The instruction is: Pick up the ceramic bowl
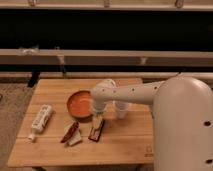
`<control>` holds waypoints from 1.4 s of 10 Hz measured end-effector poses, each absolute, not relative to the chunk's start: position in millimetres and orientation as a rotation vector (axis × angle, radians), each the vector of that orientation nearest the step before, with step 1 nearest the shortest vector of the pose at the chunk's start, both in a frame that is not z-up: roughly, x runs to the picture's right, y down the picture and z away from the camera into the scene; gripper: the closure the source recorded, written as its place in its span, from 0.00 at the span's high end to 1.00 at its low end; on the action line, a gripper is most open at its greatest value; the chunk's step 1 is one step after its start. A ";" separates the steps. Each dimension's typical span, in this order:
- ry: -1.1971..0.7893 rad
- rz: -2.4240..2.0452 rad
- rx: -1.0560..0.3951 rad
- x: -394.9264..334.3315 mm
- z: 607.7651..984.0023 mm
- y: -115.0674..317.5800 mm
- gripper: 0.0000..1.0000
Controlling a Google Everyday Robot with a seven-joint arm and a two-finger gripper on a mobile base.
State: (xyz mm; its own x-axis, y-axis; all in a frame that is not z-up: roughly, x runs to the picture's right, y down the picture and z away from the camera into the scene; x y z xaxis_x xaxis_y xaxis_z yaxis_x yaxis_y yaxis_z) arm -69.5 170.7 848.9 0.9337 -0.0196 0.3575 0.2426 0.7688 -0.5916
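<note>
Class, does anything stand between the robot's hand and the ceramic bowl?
Nothing visible does. The hand hangs at the picture-right rim of the ceramic bowl. The white cup stands on the hand's other side, and the packets lie nearer the camera.

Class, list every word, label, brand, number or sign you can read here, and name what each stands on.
Nothing here can be read.
White plastic bottle lying on the wooden table: dark label print, too blurred.
Small mark near the table's front right corner: too small.
Shallow orange-red ceramic bowl: no markings visible.
Robot gripper, beside the bowl's right rim: no markings visible.
</note>
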 end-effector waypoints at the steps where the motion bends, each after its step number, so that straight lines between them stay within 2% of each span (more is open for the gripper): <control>1: -0.347 -0.146 -0.676 -67.5 848.3 165.7 0.37; 4: -0.351 -0.156 -0.670 -64.6 843.2 156.0 0.12; 5: -0.353 -0.162 -0.660 -65.7 840.1 149.8 0.01; 10: -0.342 -0.188 -0.631 -71.1 833.3 132.4 0.00; 14: -0.360 -0.354 -0.576 -87.4 805.1 88.9 0.00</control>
